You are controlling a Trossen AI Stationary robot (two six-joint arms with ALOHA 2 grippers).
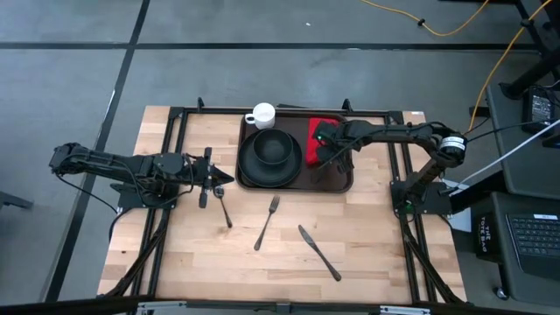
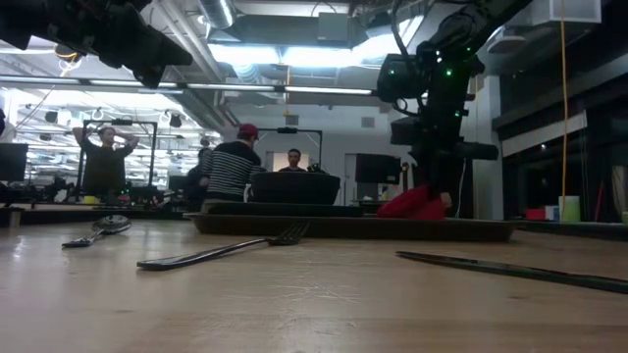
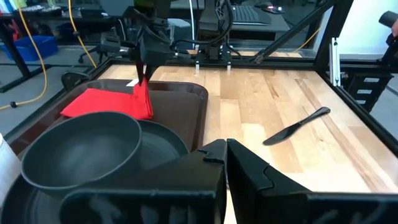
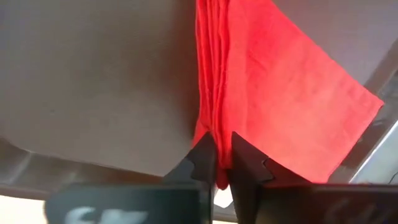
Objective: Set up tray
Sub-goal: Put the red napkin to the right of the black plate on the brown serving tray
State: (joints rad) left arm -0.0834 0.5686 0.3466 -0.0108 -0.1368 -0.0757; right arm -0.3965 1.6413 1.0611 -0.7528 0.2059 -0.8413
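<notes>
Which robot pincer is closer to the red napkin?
The right one. The right pincer pinches the folded edge of the red napkin on the tray. The left pincer is shut over the table, to the left of the bowl.

One tray (image 1: 248,149), plate (image 1: 247,171), bowl (image 1: 273,150), mug (image 1: 262,115), napkin (image 1: 320,131), spoon (image 1: 225,210), fork (image 1: 267,222), knife (image 1: 319,253).

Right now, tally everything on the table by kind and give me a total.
Tray: 1
Black plate: 1
Black bowl: 1
White cup: 1
Red napkin: 1
Fork: 1
Knife: 1
Spoon: 1
Total: 8
</notes>
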